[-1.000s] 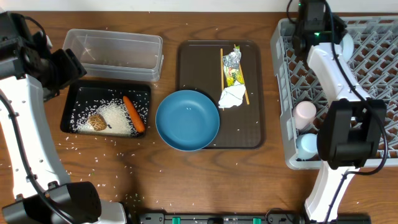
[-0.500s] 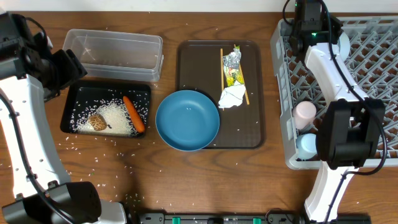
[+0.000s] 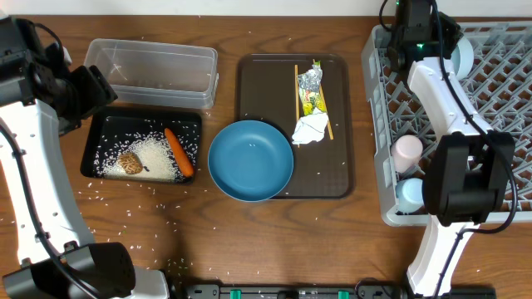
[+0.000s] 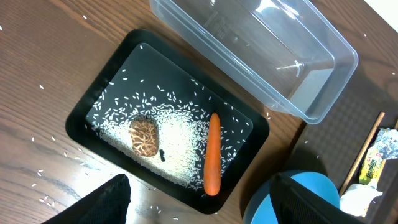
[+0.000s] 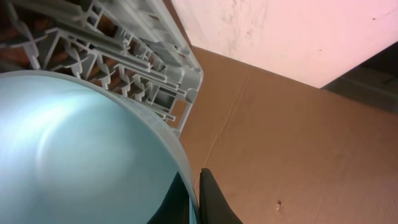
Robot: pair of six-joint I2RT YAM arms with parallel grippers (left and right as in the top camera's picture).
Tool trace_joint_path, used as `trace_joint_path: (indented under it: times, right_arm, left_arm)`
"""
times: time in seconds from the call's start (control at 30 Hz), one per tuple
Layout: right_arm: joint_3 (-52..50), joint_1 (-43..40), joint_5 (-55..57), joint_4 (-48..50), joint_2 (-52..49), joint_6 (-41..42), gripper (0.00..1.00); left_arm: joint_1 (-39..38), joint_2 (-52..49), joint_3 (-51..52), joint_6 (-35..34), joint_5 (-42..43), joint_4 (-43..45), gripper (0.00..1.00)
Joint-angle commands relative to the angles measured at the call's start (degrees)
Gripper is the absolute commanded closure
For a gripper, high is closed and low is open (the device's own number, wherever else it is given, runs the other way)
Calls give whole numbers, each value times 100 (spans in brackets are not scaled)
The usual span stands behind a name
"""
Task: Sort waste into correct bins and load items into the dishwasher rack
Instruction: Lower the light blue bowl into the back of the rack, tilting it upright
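While the left gripper [image 4: 205, 202] hangs above it with its two fingers spread wide and nothing between them, the shallow black rectangular tray [image 3: 104, 124] holds a heap of loose white rice [image 3: 154, 154], a small brown food lump [image 3: 129, 163] and an orange carrot [image 3: 179, 151] lying at the heap's right edge. Just behind it stands the clear rectangular plastic tub [image 3: 150, 66], with no more than a few grains inside.

On the larger brown serving tray [image 3: 266, 83] lie the pair of wooden chopsticks [image 3: 297, 91], with the yellow-green foil wrapper [image 3: 311, 91] between them and the crumpled white tissue [image 3: 310, 129] at their near end. A large blue bowl [image 3: 250, 159] overlaps that tray's near left corner.

Inside the large square grey plastic rack [image 3: 499, 75] sit a pink cup [image 3: 407, 149] and a light-blue cup [image 3: 409, 193] along its left side. At its far edge the right gripper [image 5: 196, 199] is clamped on the rim of a small light-blue bowl [image 3: 462, 56], its arm hiding part of it.

Stray rice grains dot the brown wooden table [image 3: 166, 224].
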State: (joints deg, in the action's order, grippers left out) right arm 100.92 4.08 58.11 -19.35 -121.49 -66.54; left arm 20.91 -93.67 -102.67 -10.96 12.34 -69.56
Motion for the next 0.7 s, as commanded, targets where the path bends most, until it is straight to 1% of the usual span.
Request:
trace_joint_path:
  times: [0.0, 0.23, 0.67]
  right_arm:
    - [48, -70, 140, -90, -46, 111, 99]
    - [42, -151, -28, -452, -50, 444, 99]
    - [42, -319, 63, -361, -50, 481, 99]
  left_arm:
    - [13, -66, 35, -76, 72, -4, 27]
    - [13, -66, 35, -76, 72, -2, 28]
    - [13, -66, 35, -79, 72, 0, 28]
